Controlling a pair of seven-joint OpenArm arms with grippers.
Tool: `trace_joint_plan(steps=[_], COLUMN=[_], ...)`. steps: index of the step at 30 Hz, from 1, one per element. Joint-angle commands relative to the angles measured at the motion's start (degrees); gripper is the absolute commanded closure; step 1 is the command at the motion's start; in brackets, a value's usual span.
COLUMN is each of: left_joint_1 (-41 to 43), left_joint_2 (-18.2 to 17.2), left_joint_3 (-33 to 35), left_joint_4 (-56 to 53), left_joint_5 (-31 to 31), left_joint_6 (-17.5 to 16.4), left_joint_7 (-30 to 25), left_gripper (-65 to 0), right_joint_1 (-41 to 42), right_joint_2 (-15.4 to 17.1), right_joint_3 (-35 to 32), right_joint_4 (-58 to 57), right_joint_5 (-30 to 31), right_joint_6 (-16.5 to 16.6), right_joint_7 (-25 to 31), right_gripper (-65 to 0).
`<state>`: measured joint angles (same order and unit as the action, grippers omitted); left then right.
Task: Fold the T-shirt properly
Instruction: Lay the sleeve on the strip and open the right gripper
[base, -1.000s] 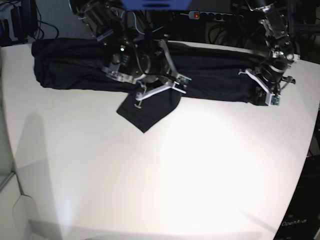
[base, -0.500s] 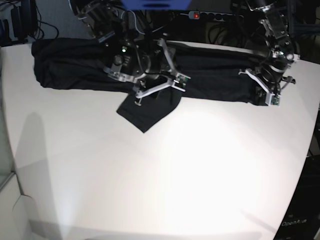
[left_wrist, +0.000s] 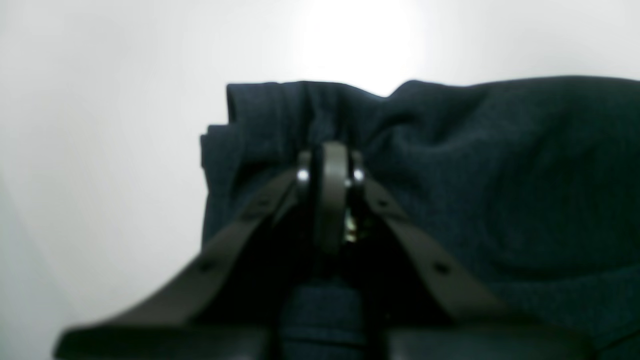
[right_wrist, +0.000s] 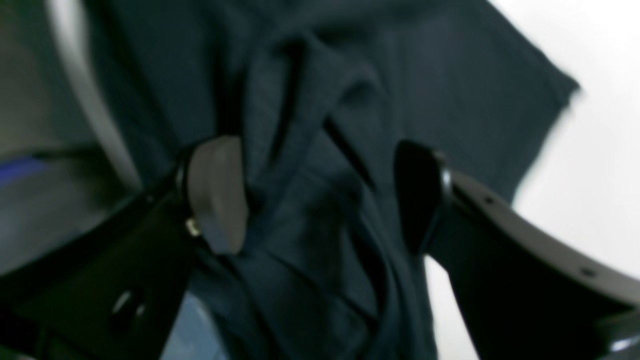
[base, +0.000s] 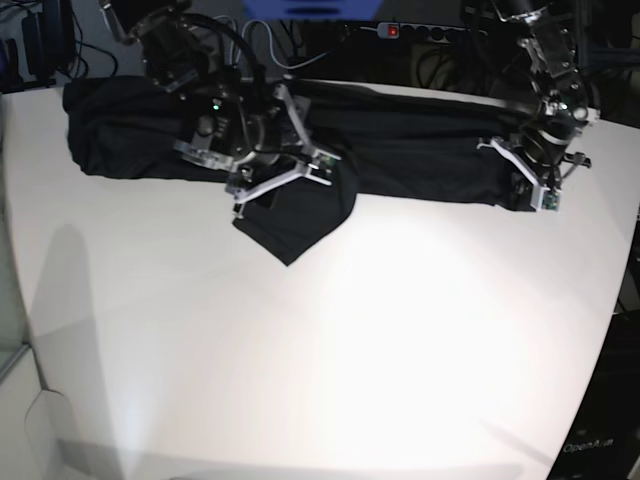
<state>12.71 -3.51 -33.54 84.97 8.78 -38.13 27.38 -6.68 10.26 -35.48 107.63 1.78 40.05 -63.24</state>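
The black T-shirt (base: 420, 140) lies as a long rumpled band across the far side of the white table (base: 350, 350), with a pointed flap (base: 295, 225) hanging toward the front. My right gripper (base: 283, 185) hovers open over the middle of the band, just above that flap. In the right wrist view its pads (right_wrist: 215, 190) stand wide apart over creased fabric (right_wrist: 450, 75), holding nothing. My left gripper (base: 535, 195) is shut on the shirt's right end. The left wrist view shows its fingers (left_wrist: 330, 167) pressed together with cloth (left_wrist: 500, 165) gathered at the tips.
A power strip with a red switch (base: 400, 30) and cables lie behind the table's back edge. The table's right edge runs close to my left arm. Dark equipment stands at the far left corner (base: 40, 40).
My right gripper has opened, let go of the shirt's middle, and moved left and back. The flap stays where it lay. The left arm has not moved.
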Motion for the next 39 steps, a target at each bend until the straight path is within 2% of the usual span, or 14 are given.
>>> trace_joint_plan(steps=[1, 6, 16, 19, 23, 25, 27, 31, 39], left_joint_1=[1.3, 1.3, 1.0, 0.2, -0.7, -1.2, -1.4, -1.4, -1.4], left_joint_2=[0.8, 0.8, 0.9, 0.9, 0.8, 0.8, 0.8, 0.8, 0.5], left_joint_3=[0.5, 0.5, 0.5, 0.5, 0.5, 0.5, 0.5, 0.5, 0.5], left_joint_4=[-1.5, -1.6, -2.5, -4.5, -6.9, -7.1, -7.1, -7.1, -7.1], left_joint_5=[2.9, 2.9, 2.9, 3.0, 3.1, 3.1, 3.1, 3.1, 3.2], left_joint_6=[-1.9, -1.9, -1.9, -1.9, -1.9, -1.9, -1.9, -1.9, -1.9], left_joint_7=[6.9, 6.9, 6.9, 6.8, 6.7, 6.7, 6.7, 6.7, 6.7], left_gripper=[-2.6, -2.6, -2.6, -2.6, -2.6, -2.6, -2.6, -2.6, -2.6], right_joint_1=[0.5, 0.1, -0.2, 0.3, 0.3, 0.4, 0.4, 0.0, -0.1], right_joint_2=[0.9, 2.0, 1.9, 1.7, 1.7, 1.7, 1.8, 1.6, 0.9], right_joint_3=[0.4, 3.6, 2.7, 2.6, 2.6, 2.6, 2.3, 2.1, -0.3], right_joint_4=[1.2, 1.2, 3.8, 3.8, 3.9, 3.9, 3.9, 3.9, 5.5], right_joint_5=[0.5, 0.5, 0.5, 0.5, 0.4, 0.4, 0.4, 0.4, 0.4], right_joint_6=[-0.1, -0.1, -0.1, -0.1, -0.1, -0.1, -0.1, -0.1, -0.1], right_joint_7=[0.8, 0.8, 0.2, -2.4, -2.7, -2.6, -2.6, -2.5, -2.4], right_gripper=[-44.4, -44.4, -44.4, -44.4, -43.1, -37.0, -26.8, -0.1, -0.1])
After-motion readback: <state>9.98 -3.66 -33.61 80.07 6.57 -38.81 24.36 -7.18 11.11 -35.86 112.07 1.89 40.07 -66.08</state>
